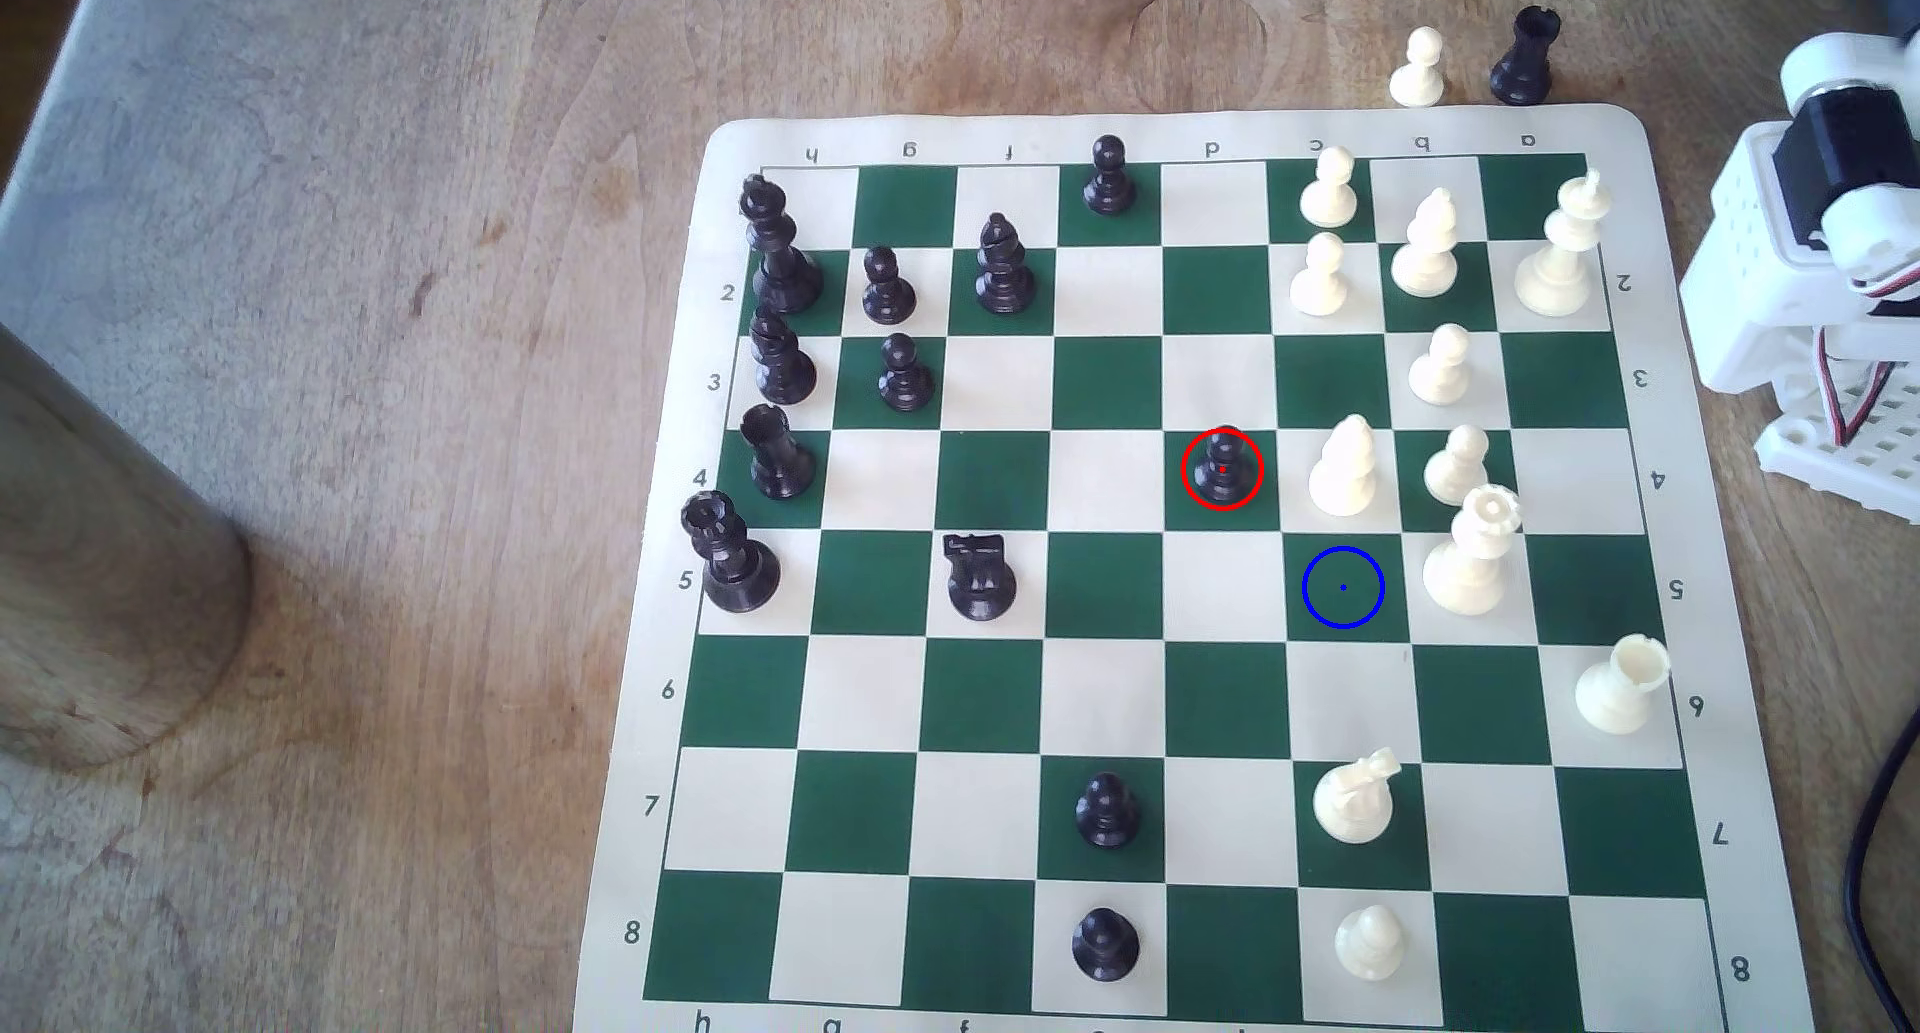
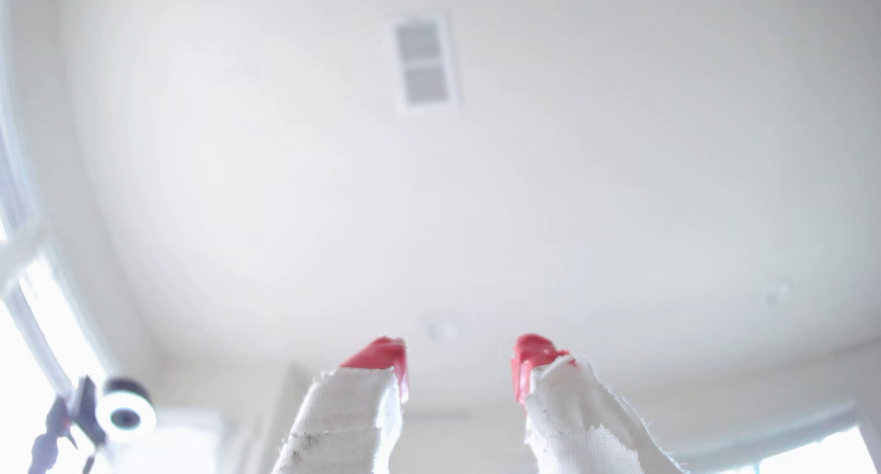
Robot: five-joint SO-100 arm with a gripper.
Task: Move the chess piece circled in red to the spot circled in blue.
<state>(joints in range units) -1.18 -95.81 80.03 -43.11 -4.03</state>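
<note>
A small black pawn, the chess piece [image 1: 1222,466], stands ringed in red on a dark green square near the board's middle in the exterior view. The spot [image 1: 1342,588], a dark green square with a blue ring and dot, lies one square diagonally nearer and toward the exterior view's right, with nothing on it. In the wrist view my gripper [image 2: 460,359] points up at the ceiling, its red-tipped, cloth-wrapped fingers [image 2: 381,359] apart and nothing between them. The arm's white base [image 1: 1808,254] stands off the board at the exterior view's right edge.
A white bishop [image 1: 1343,467] stands right beside the ringed pawn, and a white queen [image 1: 1470,555] borders the blue-ringed square. Black pieces crowd the board's left side [image 1: 774,254], white pieces the right. A wooden cylinder [image 1: 94,566] stands at the table's left. A webcam [image 2: 126,409] shows in the wrist view.
</note>
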